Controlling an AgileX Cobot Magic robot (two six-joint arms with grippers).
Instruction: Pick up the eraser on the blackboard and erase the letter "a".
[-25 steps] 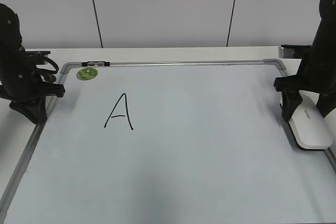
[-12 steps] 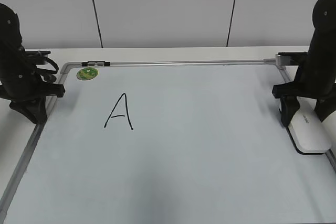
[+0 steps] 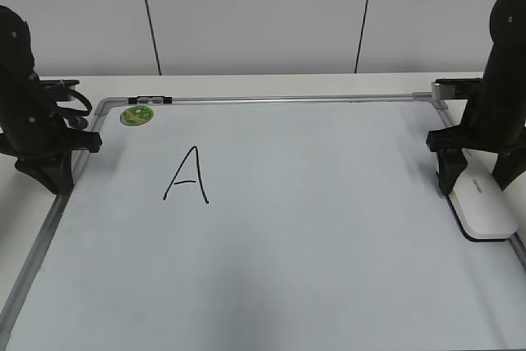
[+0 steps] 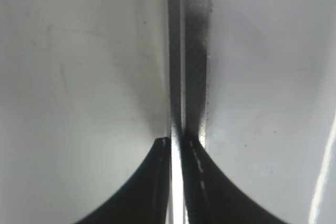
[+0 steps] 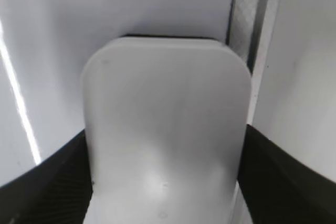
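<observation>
Right gripper (image 5: 165,182) had shifted slightly inward, fingers straddling eraser (image 3: 483,203) at blackboard (image 3: 329,244) right edge; whether pinching, cannot tell. Left gripper (image 4: 181,142) pressed together. "A" still visible; erasing judged not finished.

The blackboard (image 3: 312,228) lies flat on the white worktop (image 3: 271,83), bearing a capital "A" (image 3: 187,175) in black marker left of centre and a round green magnet (image 3: 136,115) near its far left corner. At the board's right edge the right tool (image 3: 481,177) stands over the white eraser (image 3: 485,206) (its fingers flank the block's far end, though contact cannot be made out). The left tool (image 3: 51,172) rests at the board's left frame, its fingertips hidden.
</observation>
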